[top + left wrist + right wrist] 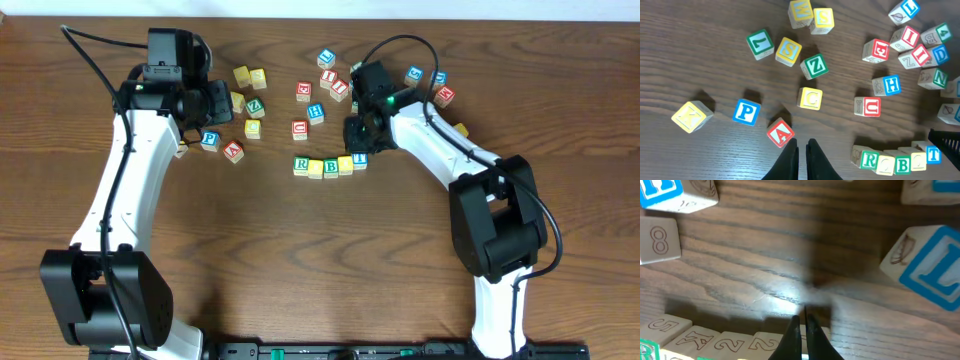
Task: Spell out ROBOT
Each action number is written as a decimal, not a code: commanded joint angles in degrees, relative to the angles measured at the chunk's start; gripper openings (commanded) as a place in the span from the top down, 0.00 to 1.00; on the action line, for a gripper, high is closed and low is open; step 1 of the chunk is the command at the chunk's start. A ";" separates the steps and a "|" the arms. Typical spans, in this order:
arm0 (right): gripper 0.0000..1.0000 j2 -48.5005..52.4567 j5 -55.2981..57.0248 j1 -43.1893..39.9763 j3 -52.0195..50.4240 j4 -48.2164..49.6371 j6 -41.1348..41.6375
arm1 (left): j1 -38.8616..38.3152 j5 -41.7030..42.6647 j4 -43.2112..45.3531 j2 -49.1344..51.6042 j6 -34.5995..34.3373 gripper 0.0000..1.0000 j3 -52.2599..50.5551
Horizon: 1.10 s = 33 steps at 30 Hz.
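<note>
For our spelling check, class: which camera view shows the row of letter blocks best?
Left wrist: the row of letter blocks sits large enough to read R, B and T. Overhead shows the whole row but small; right wrist catches only side faces with numbers at the bottom edge.

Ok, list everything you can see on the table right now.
Row of blocks: five, green, yellow and blue, table centre.
Loose blocks: over a dozen, red, blue, green and yellow, scattered beyond the row.
Table: one, brown wood.
Left arm: one, white and black, jaws shut near the red A block.
Right arm: one, white and black, jaws shut by the row's blue T block.
</note>
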 commanded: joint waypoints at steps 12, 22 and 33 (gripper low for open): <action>0.98 0.07 2.21 1.68 -1.46 2.43 -0.72 | 0.31 -1.01 -0.44 0.39 0.52 0.92 0.13; 0.99 -1.31 -4.28 6.86 7.19 -5.86 -2.75 | 0.31 -6.78 -0.44 0.48 0.50 0.92 0.13; 0.99 -1.14 -0.52 13.22 4.33 -13.94 0.90 | 0.31 -6.95 -0.63 0.48 0.50 0.92 0.13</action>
